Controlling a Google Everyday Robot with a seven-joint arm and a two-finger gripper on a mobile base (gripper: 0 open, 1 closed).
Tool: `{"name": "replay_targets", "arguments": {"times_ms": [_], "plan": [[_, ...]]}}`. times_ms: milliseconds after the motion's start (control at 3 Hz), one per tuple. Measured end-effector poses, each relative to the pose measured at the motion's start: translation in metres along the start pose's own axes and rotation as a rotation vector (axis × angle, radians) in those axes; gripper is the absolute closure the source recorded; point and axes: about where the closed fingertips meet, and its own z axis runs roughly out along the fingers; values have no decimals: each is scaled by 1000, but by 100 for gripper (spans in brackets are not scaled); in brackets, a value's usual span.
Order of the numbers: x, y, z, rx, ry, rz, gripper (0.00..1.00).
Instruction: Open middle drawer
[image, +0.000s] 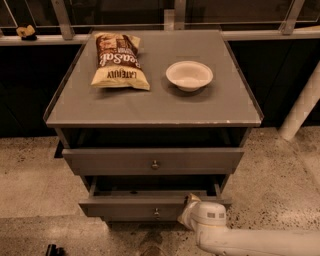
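Note:
The middle drawer (125, 206) is the lower of the two grey fronts in view, with a small round knob (156, 213). It stands partly pulled out, and a dark gap shows behind its front. My gripper (191, 202) is at the drawer's top edge, right of the knob, touching or very close to the front. The white wrist (206, 218) and arm (260, 241) reach in from the lower right. The top drawer (150, 161) above has its own knob (155, 164). The lowest drawer is the one at my gripper.
On the cabinet top (150, 107) lie a chip bag (118, 61) and a white bowl (189, 75). A white post (302, 107) stands at the right. A railing (160, 20) runs behind the cabinet. The floor (30, 180) is speckled.

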Motion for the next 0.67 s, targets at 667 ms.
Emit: {"name": "replay_targets", "arguments": {"times_ms": [667], "plan": [[-3,0,-5,11,2,-11,0]]}}
